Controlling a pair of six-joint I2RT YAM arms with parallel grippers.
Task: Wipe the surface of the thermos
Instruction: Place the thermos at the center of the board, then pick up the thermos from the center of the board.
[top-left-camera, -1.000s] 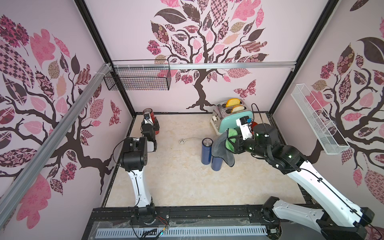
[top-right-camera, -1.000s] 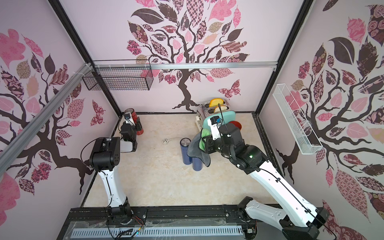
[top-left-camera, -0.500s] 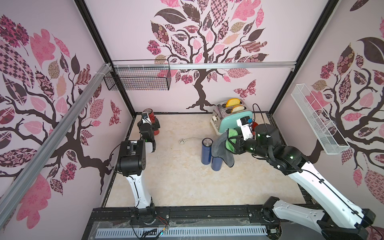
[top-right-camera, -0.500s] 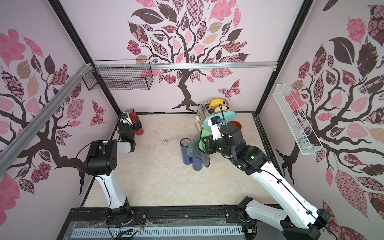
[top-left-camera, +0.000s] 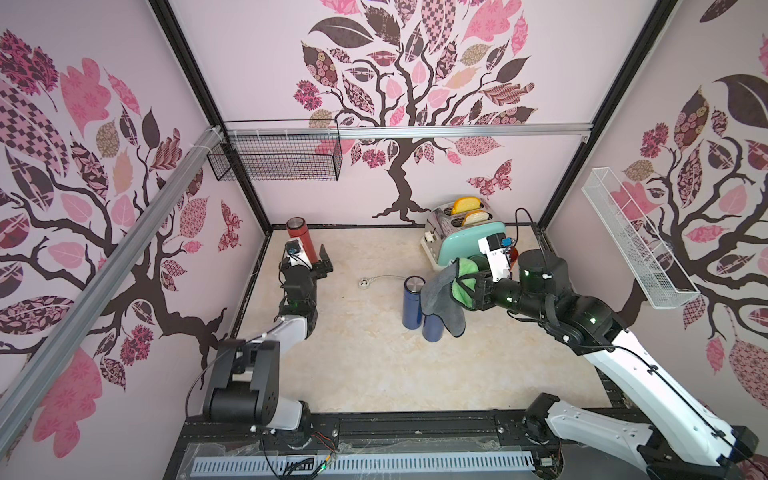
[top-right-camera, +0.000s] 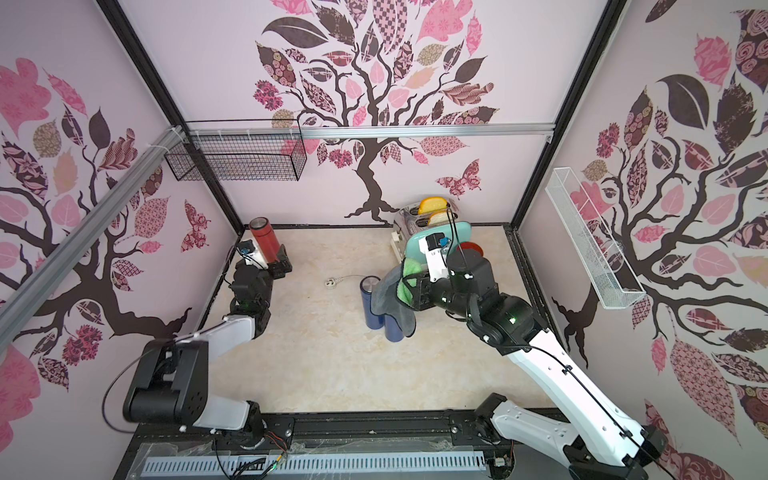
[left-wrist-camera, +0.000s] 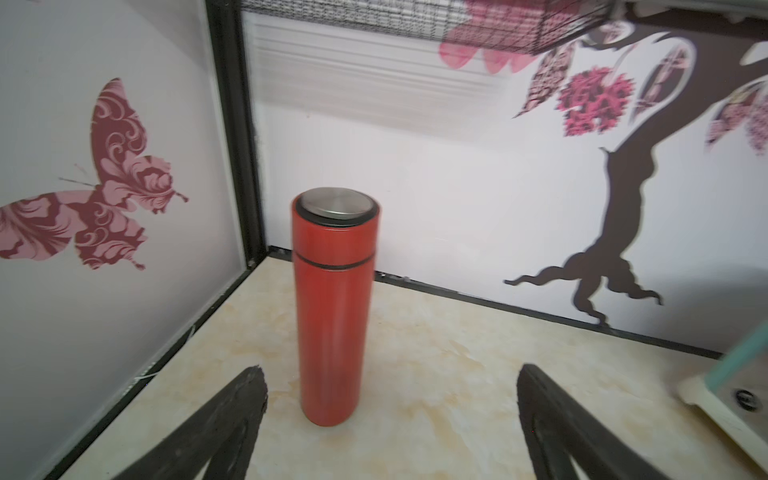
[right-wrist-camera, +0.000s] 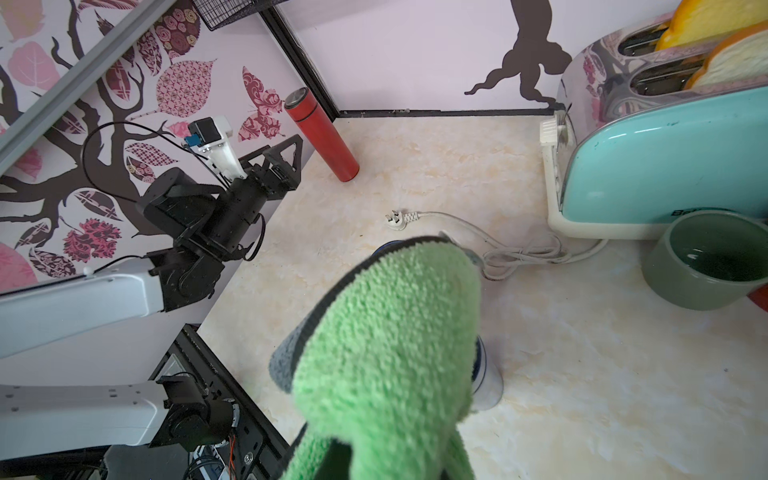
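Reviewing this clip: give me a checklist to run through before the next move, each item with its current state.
1. Left pincer open, not touching the red thermos: ok.
2. Red thermos upright on the table: ok.
3. Right pincer shut on the cloth: ok.
4. Cloth pressed against the covered blue thermos: cannot tell.
5. Other blue thermos upright, lid uncovered: ok.
6. Plug lying apart from both blue thermoses: ok.

Nearer blue thermos (top-left-camera: 432, 331) half under cloth (top-left-camera: 441, 291)
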